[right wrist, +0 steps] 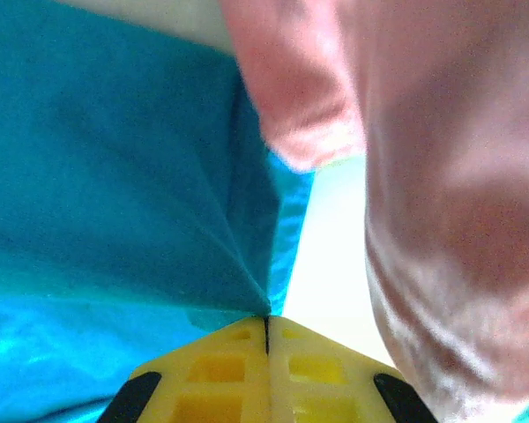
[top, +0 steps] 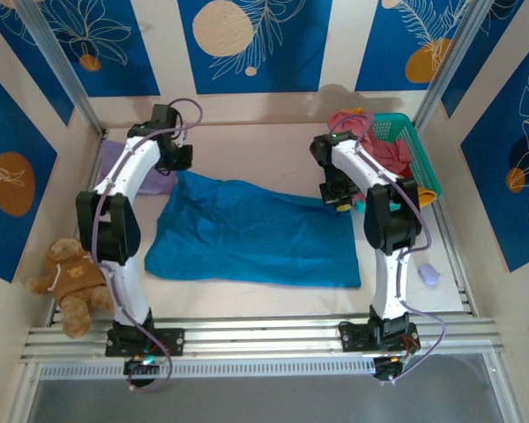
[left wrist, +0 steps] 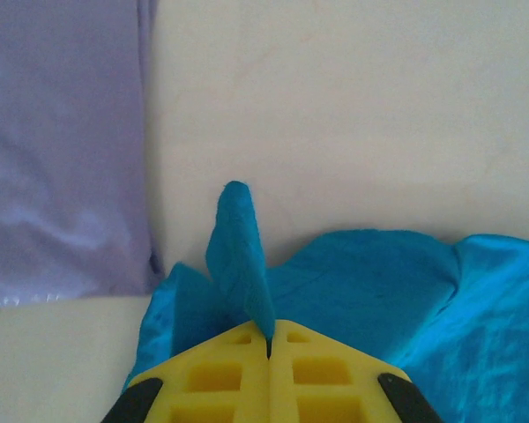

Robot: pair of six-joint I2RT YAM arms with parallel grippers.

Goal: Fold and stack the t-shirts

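The left gripper (left wrist: 269, 344) and right gripper (right wrist: 266, 326) each pinch slim folds of the teal-blue t-shirt (top: 247, 233), which could slip free under tension.

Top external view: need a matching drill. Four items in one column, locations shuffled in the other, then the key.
Things:
1. teal-blue cloth t-shirt
2. pale lavender cloth t-shirt
3. small brown teddy bear
4. turquoise plastic mesh basket

Places:
A. far right corner of the table
B. near left, beside the left arm's base
C. spread across the middle
D. far left corner

Pairs: 1-C, 2-D, 3-B, 4-A
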